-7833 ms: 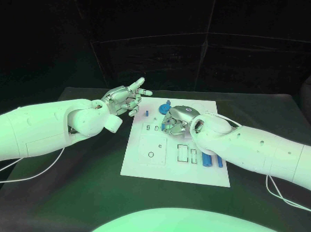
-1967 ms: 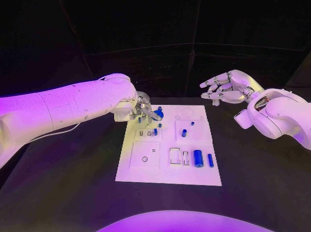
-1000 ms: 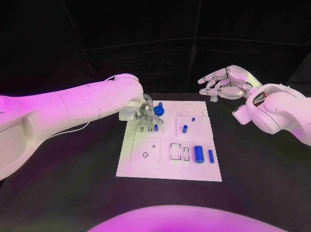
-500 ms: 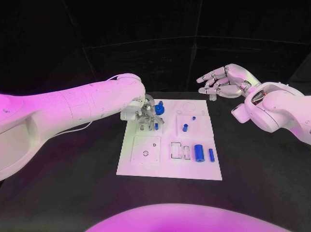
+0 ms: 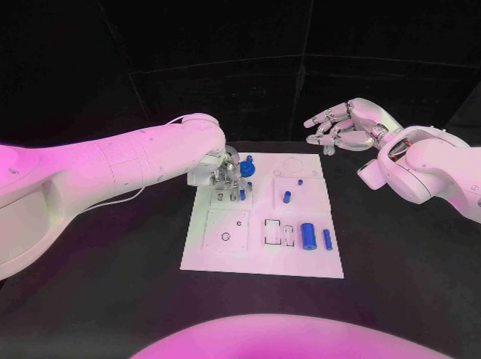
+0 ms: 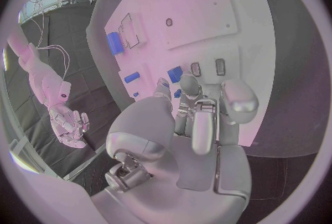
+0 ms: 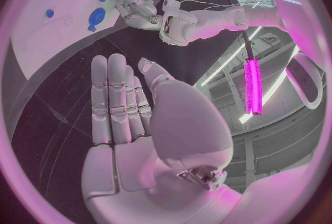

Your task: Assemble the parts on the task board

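Observation:
The white task board [image 5: 227,247] lies in the middle of the black table. My left hand [image 5: 225,173] is down on the board's far left part, its fingers curled around a blue part [image 5: 247,167] that stands up between the fingertips. From the left wrist, the fingers [image 6: 197,103] press toward the board with the blue part [image 6: 175,74] at their tips. My right hand [image 5: 344,127] hangs high beyond the board's far right corner, fingers close together and loosely bent, holding nothing; its palm [image 7: 131,113] faces the board [image 7: 41,41].
A thick blue cylinder [image 5: 307,234] and a thin blue pin [image 5: 327,240] lie at the board's near right. A small blue peg [image 5: 286,199] stands mid-board. Rectangular slots [image 5: 271,232] and a round hole [image 5: 226,237] are nearer me.
My left hand has come down onto the board's far left, moving across and turning. My right hand has risen and is part open, fingers together.

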You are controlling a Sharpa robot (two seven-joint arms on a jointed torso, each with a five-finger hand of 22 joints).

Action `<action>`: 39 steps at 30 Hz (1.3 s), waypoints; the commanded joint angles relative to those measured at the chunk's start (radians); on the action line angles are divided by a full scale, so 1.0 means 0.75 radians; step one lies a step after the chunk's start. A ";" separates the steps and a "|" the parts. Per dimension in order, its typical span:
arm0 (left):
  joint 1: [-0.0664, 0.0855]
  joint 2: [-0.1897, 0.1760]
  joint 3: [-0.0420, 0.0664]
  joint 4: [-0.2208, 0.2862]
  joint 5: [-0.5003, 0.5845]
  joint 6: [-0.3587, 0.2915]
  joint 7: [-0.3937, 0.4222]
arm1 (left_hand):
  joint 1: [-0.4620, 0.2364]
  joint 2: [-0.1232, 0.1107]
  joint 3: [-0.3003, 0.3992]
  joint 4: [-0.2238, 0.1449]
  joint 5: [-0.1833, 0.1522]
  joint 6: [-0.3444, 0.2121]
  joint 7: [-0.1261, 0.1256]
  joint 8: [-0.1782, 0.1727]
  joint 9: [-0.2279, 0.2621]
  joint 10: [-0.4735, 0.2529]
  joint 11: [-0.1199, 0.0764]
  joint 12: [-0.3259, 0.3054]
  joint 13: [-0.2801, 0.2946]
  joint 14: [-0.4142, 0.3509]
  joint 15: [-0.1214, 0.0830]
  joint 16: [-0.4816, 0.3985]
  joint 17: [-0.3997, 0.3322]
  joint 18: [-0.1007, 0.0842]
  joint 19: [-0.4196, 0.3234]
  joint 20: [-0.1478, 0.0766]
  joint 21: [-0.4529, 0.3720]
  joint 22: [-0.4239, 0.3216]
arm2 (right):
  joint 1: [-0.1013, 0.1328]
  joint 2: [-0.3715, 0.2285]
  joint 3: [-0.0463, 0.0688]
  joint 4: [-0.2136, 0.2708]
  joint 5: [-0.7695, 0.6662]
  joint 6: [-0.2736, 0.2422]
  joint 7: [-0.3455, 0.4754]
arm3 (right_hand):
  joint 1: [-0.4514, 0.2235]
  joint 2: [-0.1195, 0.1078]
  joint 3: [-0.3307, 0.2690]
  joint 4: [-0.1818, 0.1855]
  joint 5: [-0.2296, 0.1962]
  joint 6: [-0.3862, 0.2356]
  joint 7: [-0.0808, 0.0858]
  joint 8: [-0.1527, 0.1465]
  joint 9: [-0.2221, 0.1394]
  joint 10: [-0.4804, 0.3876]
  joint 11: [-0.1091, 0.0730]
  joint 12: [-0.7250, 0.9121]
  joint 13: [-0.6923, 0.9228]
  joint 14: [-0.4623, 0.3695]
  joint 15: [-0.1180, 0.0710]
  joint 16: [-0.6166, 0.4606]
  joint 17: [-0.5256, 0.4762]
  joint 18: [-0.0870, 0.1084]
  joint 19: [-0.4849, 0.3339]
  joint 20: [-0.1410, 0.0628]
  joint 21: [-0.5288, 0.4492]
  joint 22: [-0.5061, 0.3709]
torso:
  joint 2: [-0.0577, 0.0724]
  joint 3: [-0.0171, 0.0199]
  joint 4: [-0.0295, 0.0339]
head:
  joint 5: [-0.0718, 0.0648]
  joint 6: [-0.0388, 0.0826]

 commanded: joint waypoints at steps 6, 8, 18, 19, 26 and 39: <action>0.000 0.008 0.001 -0.005 0.000 0.022 -0.008 | 0.023 0.009 0.026 -0.009 -0.005 -0.012 -0.003 0.007 0.004 0.005 -0.003 0.003 0.003 0.118 -0.011 0.006 0.256 -0.020 0.006 -0.004 0.008 0.004 | 0.003 0.004 0.001 -0.001 -0.004 0.007 0.004 | -0.015 -0.001 0.008 0.004 0.009 -0.009 -0.001 0.006 0.001 -0.006 0.004 -0.001 -0.003 -0.008 0.002 -0.008 -0.001 0.016 0.008 0.004 -0.010 -0.002 | 0.001 0.0006 0.0010 | -0.001 -0.004; 0.000 0.010 0.001 -0.006 0.000 0.025 -0.008 | 0.023 0.009 0.026 -0.009 -0.005 -0.012 -0.003 0.007 0.004 0.005 -0.003 0.003 0.003 0.118 -0.011 0.006 0.256 -0.020 0.006 -0.004 0.008 0.004 | 0.003 0.005 0.001 0.000 -0.004 0.007 0.003 | -0.015 -0.001 0.008 0.004 0.009 -0.009 -0.001 0.006 0.001 -0.006 0.004 -0.001 -0.003 -0.008 0.002 -0.008 -0.001 0.016 0.008 0.004 -0.010 -0.002 | 0.002 0.0005 0.0010 | -0.002 -0.004; -0.004 0.018 0.001 -0.010 0.021 0.029 -0.008 | 0.031 0.009 0.036 -0.020 -0.005 -0.014 -0.003 0.009 0.005 0.004 -0.003 0.003 0.003 0.117 -0.011 0.006 0.255 -0.021 0.005 -0.004 0.008 0.005 | 0.003 0.008 0.001 -0.001 -0.004 0.006 0.003 | -0.016 -0.002 0.009 0.004 0.012 -0.009 -0.001 0.007 0.001 -0.007 0.004 0.000 -0.005 -0.011 0.002 -0.011 -0.001 0.016 0.007 0.004 -0.012 -0.003 | 0.002 0.0001 0.0003 | 0.002 -0.005; -0.004 0.018 0.001 -0.011 0.023 0.030 -0.008 | 0.032 0.009 0.038 -0.021 -0.005 -0.014 -0.003 0.010 0.005 0.004 -0.002 0.003 0.002 0.118 -0.011 0.006 0.255 -0.021 0.005 -0.004 0.009 0.005 | 0.003 0.008 0.001 -0.001 -0.004 0.006 0.003 | -0.016 -0.002 0.009 0.004 0.012 -0.009 -0.001 0.007 0.001 -0.007 0.004 0.000 -0.005 -0.011 0.002 -0.011 -0.001 0.016 0.007 0.004 -0.012 -0.003 | 0.002 -0.0002 0.0005 | 0.002 -0.005; -0.006 0.019 0.001 -0.011 0.028 0.029 -0.007 | 0.069 0.020 0.078 -0.060 -0.005 -0.021 -0.002 0.014 0.008 0.003 -0.003 0.001 0.003 0.117 -0.011 0.005 0.254 -0.021 0.004 -0.004 0.013 0.012 | 0.003 0.013 0.001 -0.005 -0.004 0.002 0.002 | -0.018 -0.006 0.010 0.005 0.015 -0.011 0.000 0.009 0.001 -0.014 0.006 -0.001 -0.010 -0.021 0.004 -0.018 -0.002 0.016 0.003 0.005 -0.017 -0.006 | 0.002 0.0007 0.0026 | 0.002 -0.006; -0.008 0.017 0.001 -0.006 0.035 -0.024 0.017 | 0.259 0.071 0.348 -0.259 -0.007 -0.051 -0.012 0.003 0.003 -0.014 -0.014 -0.029 -0.007 0.116 -0.025 0.004 0.251 -0.021 0.001 -0.015 0.020 0.022 | 0.003 0.019 0.001 -0.011 -0.004 0.007 0.000 | -0.019 -0.007 0.011 0.006 0.016 -0.010 0.000 0.012 0.002 -0.017 0.007 -0.001 -0.012 -0.025 0.005 -0.021 -0.003 0.015 0.001 0.006 -0.019 -0.007 | 0.003 -0.0005 0.0006 | 0.007 -0.010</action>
